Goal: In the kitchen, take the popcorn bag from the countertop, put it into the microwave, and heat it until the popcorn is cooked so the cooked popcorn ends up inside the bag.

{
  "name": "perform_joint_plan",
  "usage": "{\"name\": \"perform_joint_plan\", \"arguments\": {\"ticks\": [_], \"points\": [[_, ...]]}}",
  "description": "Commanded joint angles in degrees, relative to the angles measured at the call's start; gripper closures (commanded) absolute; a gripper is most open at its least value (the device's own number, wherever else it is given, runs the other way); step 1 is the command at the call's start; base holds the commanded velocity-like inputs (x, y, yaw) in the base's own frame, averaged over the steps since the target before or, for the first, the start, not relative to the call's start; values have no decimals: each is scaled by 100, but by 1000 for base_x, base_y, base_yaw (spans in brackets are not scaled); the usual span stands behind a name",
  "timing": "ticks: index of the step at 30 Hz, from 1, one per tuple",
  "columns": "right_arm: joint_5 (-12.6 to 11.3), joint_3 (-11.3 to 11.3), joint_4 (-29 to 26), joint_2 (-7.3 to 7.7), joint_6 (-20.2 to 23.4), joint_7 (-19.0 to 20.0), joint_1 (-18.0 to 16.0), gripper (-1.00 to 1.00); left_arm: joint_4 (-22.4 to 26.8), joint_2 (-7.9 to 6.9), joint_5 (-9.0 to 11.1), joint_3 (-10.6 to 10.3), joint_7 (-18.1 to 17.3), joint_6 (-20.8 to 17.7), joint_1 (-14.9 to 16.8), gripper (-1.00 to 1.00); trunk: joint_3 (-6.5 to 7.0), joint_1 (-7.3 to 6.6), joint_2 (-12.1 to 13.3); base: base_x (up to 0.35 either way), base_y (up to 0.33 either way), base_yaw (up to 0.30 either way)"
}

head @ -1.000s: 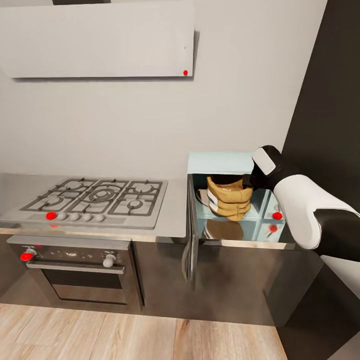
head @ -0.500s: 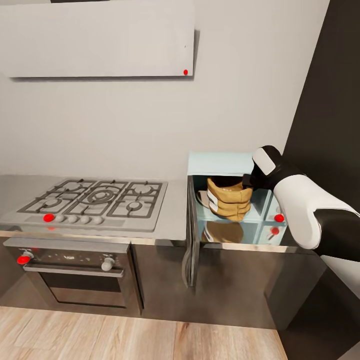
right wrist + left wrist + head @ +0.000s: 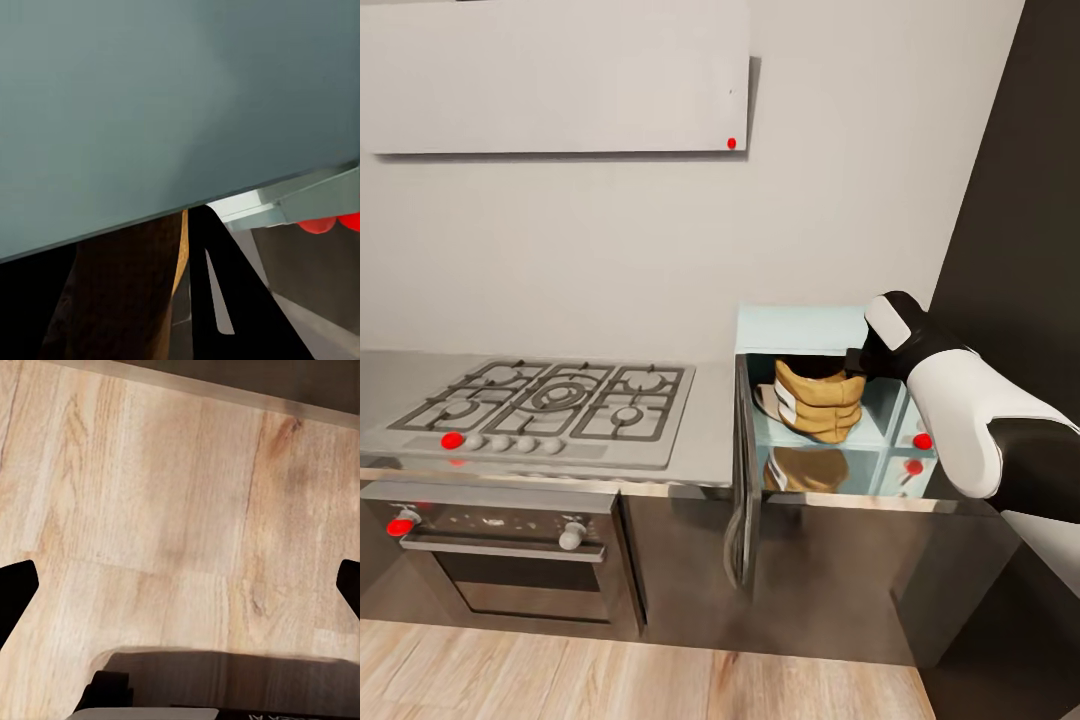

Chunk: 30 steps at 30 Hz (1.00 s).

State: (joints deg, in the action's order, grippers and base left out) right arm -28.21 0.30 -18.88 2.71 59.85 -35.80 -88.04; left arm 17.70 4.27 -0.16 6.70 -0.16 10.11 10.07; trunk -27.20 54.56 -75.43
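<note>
1. At the left end of the counter you have the steel gas hob (image 3: pixel 545 405), with dark cast grates over its burners and a row of round knobs along its front edge.
2. Below it sits the dark oven (image 3: pixel 510 555), which has a silver bar handle and a glass front.
3. The countertop (image 3: pixel 715 420) is a smooth grey reflective slab with a thin metallic front edge.
4. At the right end of the countertop stands the microwave (image 3: pixel 800 325), a pale mint-blue box. Its door (image 3: pixel 744 470) is swung open to the left and shows edge-on.
5. The popcorn bag (image 3: pixel 818 400) stands upright inside the microwave cavity. It is a crumpled mustard-tan paper sack with a rolled rim.
6. Your right gripper (image 3: pixel 857 362) reaches into the cavity at the bag's right rim. In the right wrist view a dark finger (image 3: pixel 225 300) lies against the tan paper (image 3: pixel 124 292), so the fingers are clamped on the popcorn bag.
7. In the left wrist view your left gripper (image 3: pixel 180 592) hangs over the pale wood floor (image 3: pixel 172 502), its fingertips (image 3: pixel 15 589) spread wide and holding nothing.
</note>
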Motion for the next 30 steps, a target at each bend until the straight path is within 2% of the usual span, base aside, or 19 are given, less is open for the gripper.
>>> {"name": "perform_joint_plan", "arguments": {"ticks": [1,5,6,20,30], "points": [[-57,5,-7,1,15,-50,-2,100,-4,4,-2,25,-2,18,4,-100,-6,0,-3,0,0,0],[-55,5,-9,-6,15,-50,-2,100,-4,4,-2,25,-2,18,4,-100,-6,0,-3,0,0,0],[-54,5,-5,-7,15,-50,-2,-100,-4,4,-2,27,-2,16,4,-100,-6,0,-3,0,0,0],[-59,6,-2,-10,15,-50,-1,-100,-4,-10,9,32,-2,18,4,-100,-6,0,-3,0,0,0],[-61,5,-2,-16,15,-50,6,-100,-4,-22,7,33,-2,16,4,-100,-6,0,-3,-134,0,0]]}}
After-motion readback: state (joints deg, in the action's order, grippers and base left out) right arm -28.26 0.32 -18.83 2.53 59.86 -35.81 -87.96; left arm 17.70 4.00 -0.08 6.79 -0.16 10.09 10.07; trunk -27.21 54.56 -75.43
